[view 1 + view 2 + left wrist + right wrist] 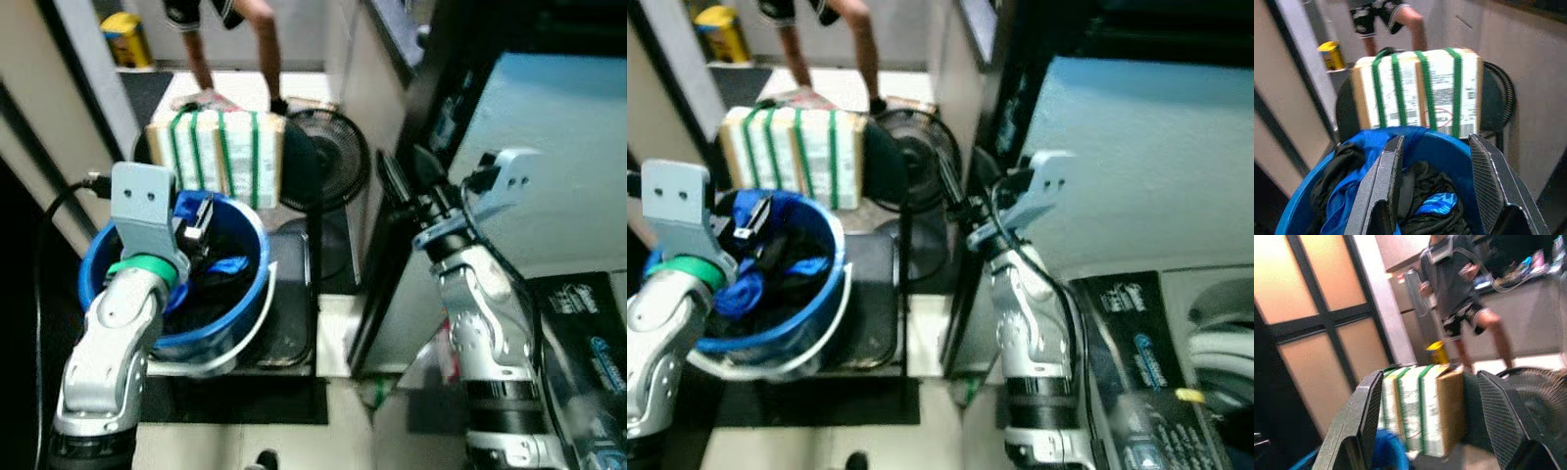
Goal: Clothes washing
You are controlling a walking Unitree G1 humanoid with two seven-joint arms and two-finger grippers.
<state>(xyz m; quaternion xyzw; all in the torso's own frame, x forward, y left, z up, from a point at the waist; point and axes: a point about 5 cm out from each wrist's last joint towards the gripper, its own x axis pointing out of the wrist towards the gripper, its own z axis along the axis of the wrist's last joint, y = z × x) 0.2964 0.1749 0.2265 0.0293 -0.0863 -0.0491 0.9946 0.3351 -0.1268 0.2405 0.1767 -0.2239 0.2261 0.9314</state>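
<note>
One blue bucket (245,294) holds the laundry: dark clothes (1425,188) plus blue fabric, heaped loose, no clear long axis. It sits on a raised black surface on your left. Your left claw (1432,196) hovers just above the pile, fingers spread, pointing forward across the bucket, so that arm is nearer. Right claw (1435,431) is spread too, empty, well apart by the washing machine (1136,362). Beyond the bucket: a strapped cardboard box (217,152), a fan (328,162), a person's legs (265,49).
</note>
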